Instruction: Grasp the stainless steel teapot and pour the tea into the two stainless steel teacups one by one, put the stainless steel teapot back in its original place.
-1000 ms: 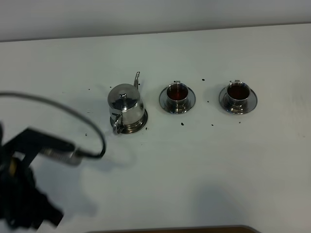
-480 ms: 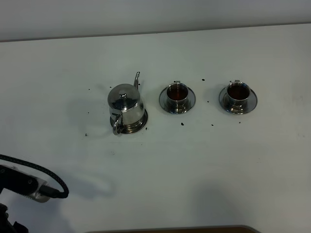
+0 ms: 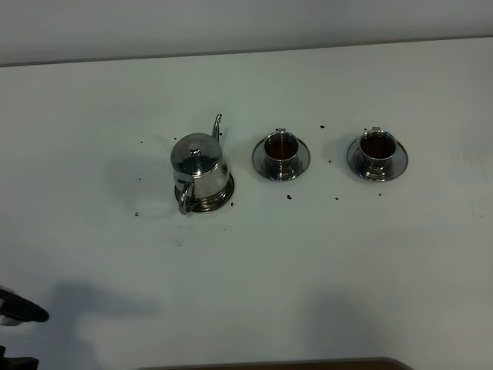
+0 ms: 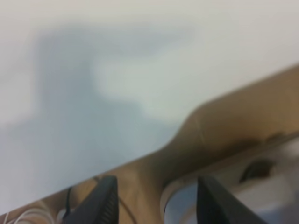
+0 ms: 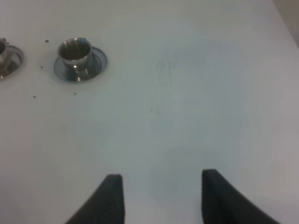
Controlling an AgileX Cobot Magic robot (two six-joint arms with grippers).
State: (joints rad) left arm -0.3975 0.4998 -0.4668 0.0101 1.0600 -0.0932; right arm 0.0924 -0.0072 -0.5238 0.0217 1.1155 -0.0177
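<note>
- White table (image 3: 308, 254): holds every steel piece.
- Stainless steel teapot (image 3: 199, 166): upright on its saucer (image 3: 219, 202), left of the cups.
- Two stainless steel teacups (image 3: 281, 149) (image 3: 377, 148): each on a saucer, dark tea inside.
- Left gripper (image 4: 156, 205): part open, empty, over the table's edge.
- Right gripper (image 5: 161, 198): part open, empty, above bare table.

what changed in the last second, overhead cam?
The left arm pulled back toward the near-left corner and is almost out of view; its gripper is open and empty over the table edge. Nothing was gripped or released. The teapot on its saucer and both filled cups stayed put.
</note>
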